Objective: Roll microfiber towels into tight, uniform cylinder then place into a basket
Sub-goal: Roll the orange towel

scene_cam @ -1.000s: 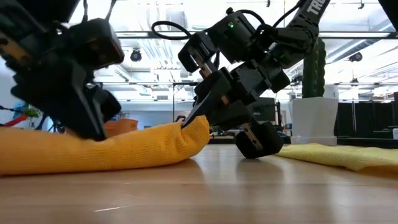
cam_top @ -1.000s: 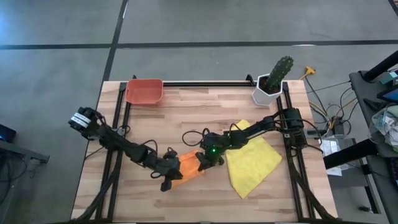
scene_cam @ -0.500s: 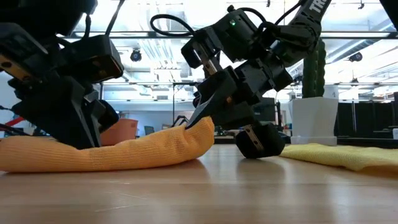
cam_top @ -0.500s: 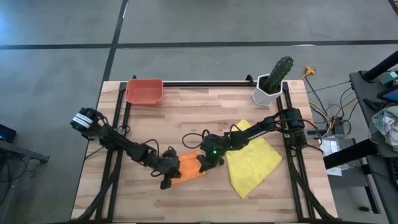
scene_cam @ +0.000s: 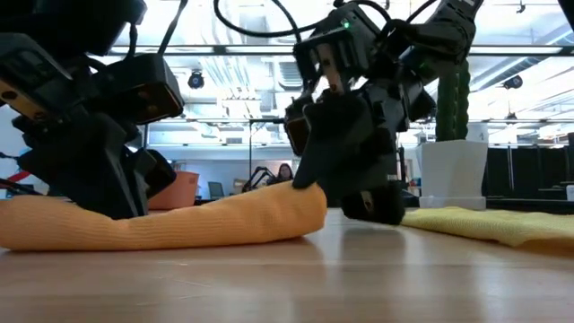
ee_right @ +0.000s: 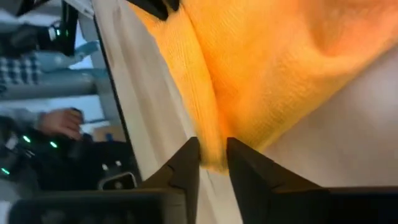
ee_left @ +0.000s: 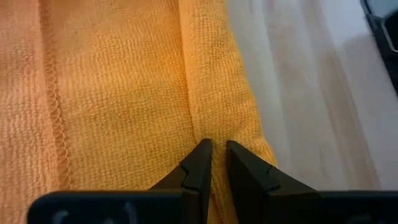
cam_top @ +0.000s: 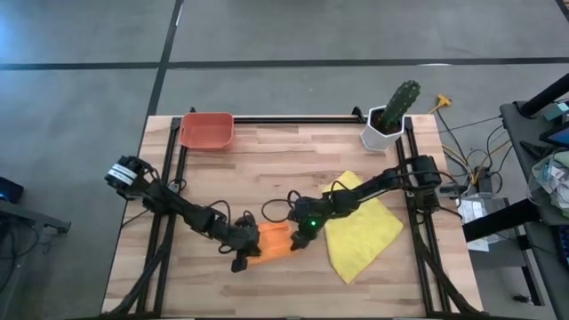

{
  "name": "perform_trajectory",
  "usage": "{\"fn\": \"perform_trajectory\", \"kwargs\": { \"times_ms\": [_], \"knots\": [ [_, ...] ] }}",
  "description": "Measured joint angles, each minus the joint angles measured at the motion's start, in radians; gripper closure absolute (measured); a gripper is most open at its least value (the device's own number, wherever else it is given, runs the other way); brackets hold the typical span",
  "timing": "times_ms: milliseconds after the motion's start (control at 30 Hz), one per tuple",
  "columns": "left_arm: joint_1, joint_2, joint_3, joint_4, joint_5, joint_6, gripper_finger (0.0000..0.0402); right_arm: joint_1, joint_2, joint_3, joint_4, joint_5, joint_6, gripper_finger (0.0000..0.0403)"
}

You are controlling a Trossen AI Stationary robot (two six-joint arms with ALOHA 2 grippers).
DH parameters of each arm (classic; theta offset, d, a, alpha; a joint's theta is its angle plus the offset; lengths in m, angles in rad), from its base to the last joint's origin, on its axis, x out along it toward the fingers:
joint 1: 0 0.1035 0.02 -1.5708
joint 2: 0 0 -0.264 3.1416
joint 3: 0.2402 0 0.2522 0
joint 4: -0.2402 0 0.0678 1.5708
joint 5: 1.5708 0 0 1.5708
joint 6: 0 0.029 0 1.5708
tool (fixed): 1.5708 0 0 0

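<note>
The orange towel [cam_top: 274, 240] lies as a loose, flattish roll on the table's near middle, and also shows in the low view [scene_cam: 197, 220]. My left gripper [cam_top: 250, 246] is at its left end, shut on a fold of it. My right gripper [cam_top: 296, 237] is at its right end with cloth between its fingers. The yellow towel [cam_top: 360, 233] lies spread flat to the right of the roll. The red-orange basket [cam_top: 206, 131] stands at the far left edge. My left gripper pinches a raised fold of the orange towel [ee_left: 215, 132] between its two fingers, near the roll's left end. The fingers slant down from the table's left. The towel rests on the table. My right gripper has the edge of the roll's right end [ee_right: 214, 146] between its two fingers [ee_right: 189, 163]. It slants down from the table's right. That end of the towel is a little raised off the table [scene_cam: 309, 205].
A white pot with a green cactus [cam_top: 389, 120] stands at the far right. Dark rails [cam_top: 293, 118] run along the table's far, left and right sides. Bare wood lies between the basket and the towels.
My right gripper has rolled about its own axis and shifted a little toward the table's near right. The orange towel's right end, held up off the table before, is still a little raised and reaches farther right. The left end has stayed in place.
</note>
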Motion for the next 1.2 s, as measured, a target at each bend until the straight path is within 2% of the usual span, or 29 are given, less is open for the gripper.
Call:
{"fn": "perform_trajectory", "kwargs": {
  "times_ms": [200,300,400,467,533,633,667,967,1067,1200],
  "knots": [
    [-0.002,-0.003,-0.001,0.0,0.067,0.0,0.0363,0.011,-0.087,0.002,-0.132,-0.01,-0.19,0.0279],
    [-0.003,-0.003,-0.002,-0.001,0.088,0.0,0.0363,0.01,-0.146,0.002,-0.167,-0.013,-0.285,0.0272],
    [-0.003,-0.004,0.0,-0.002,0.092,0.0,0.0363,0.024,-0.219,0.003,-0.148,0.012,-0.47,0.0276],
    [-0.003,-0.004,0.001,-0.002,0.092,0.0,0.0363,0.054,-0.264,0.015,-0.167,0.109,-0.647,0.0281],
    [-0.003,-0.004,0.001,-0.001,0.092,0.0,0.0363,0.101,-0.3,0.044,-0.242,0.255,-0.892,0.0285],
    [-0.003,-0.004,-0.001,0.015,0.095,0.0,0.0363,0.178,-0.308,0.088,-0.303,0.467,-1.294,0.0286],
    [-0.003,-0.004,-0.002,0.016,0.096,0.0,0.0363,0.193,-0.302,0.093,-0.313,0.496,-1.369,0.0286],
    [-0.003,-0.004,-0.004,0.02,0.1,-0.006,0.0363,0.19,-0.122,0.175,-0.316,0.479,-1.422,0.0289],
    [-0.003,-0.004,-0.003,0.022,0.121,-0.052,0.0363,0.194,-0.08,0.224,-0.379,0.471,-1.408,0.0289],
    [-0.005,0.0,-0.005,0.04,0.179,-0.04,0.0363,0.189,-0.059,0.277,-0.448,0.471,-1.461,0.0292]
  ]
}}
